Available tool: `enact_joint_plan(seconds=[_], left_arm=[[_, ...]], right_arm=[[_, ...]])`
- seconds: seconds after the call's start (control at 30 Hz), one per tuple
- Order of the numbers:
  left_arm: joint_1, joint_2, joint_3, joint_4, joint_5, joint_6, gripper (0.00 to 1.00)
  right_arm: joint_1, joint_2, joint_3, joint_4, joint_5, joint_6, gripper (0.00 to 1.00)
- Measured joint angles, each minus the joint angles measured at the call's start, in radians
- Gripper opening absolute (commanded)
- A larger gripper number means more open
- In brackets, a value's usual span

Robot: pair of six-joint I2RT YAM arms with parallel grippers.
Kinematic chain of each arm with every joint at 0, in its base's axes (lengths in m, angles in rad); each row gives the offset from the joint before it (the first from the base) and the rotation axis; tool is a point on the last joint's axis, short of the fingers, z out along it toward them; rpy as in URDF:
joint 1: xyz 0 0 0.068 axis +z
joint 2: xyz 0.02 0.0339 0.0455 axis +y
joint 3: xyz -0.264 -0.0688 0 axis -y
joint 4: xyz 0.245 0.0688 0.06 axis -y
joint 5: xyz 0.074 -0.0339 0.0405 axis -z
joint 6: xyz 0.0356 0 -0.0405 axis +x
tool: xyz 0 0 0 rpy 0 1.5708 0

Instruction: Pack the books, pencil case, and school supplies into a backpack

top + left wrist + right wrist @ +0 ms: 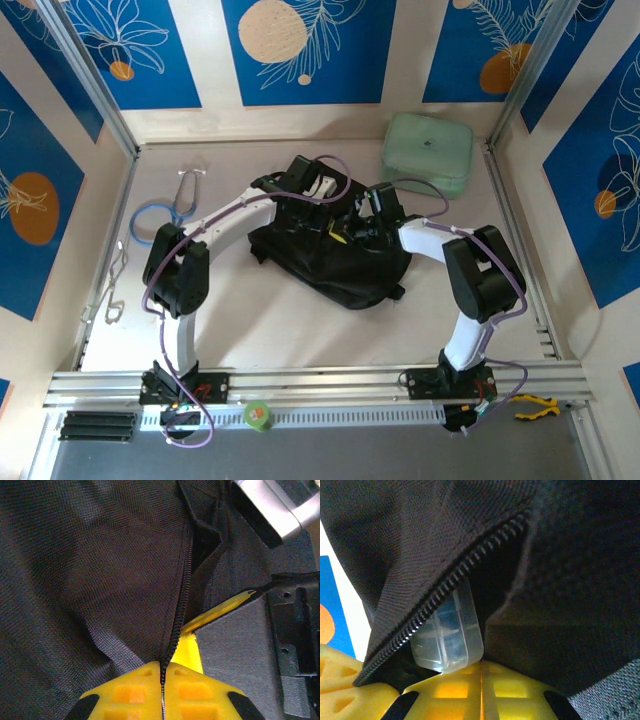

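The black backpack [330, 260] lies in the middle of the table with both arms reaching over its top. My left gripper [163, 664] is shut on the backpack's zipper edge [182, 595], and the line of teeth runs in between its yellow fingers; from above it sits at the bag's far edge [322, 196]. A yellow edge [220, 611] shows in the gap beside the zipper. My right gripper [481, 662] is shut with nothing between its fingers, at the bag's opening [355, 230]. The translucent pencil case [447, 632] lies inside the opening under the zipper, touching the right fingertips. The books are hidden.
A mint-green padded pouch [428, 152] sits at the back right. A blue ring with a cord [160, 215] and a small metal clip [115, 285] lie at the left. A green tape roll [258, 413] rests on the front rail.
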Motion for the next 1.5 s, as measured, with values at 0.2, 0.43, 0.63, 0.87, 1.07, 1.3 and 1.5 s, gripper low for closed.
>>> enact_joint_plan(seconds=[0.2,0.43,0.63,0.87,1.07,1.3,1.5], left_arm=[[0.005,-0.006,-0.002,-0.003,0.049,-0.025,0.39],[0.024,-0.139,-0.077,0.028,0.09,-0.068,0.6],[0.132,-0.34,-0.266,0.121,0.08,-0.172,0.72],[0.256,-0.506,-0.539,0.2,0.047,-0.303,0.81],[0.301,-0.565,-0.67,0.249,0.047,-0.394,0.82],[0.365,-0.602,-0.749,0.3,0.047,-0.475,0.82],[0.373,-0.62,-0.753,0.321,0.048,-0.489,0.82]], right_arm=[[-0.019,-0.12,-0.126,0.06,0.002,0.007,0.18],[-0.055,-0.401,-0.258,-0.044,0.067,-0.071,0.31],[0.048,-0.439,-0.097,-0.308,0.211,-0.274,0.39],[0.191,-0.271,0.154,-0.479,0.367,-0.422,0.44],[0.262,-0.071,0.337,-0.607,0.441,-0.519,0.41],[0.344,0.115,0.553,-0.731,0.493,-0.635,0.39],[0.352,0.174,0.589,-0.797,0.498,-0.675,0.37]])
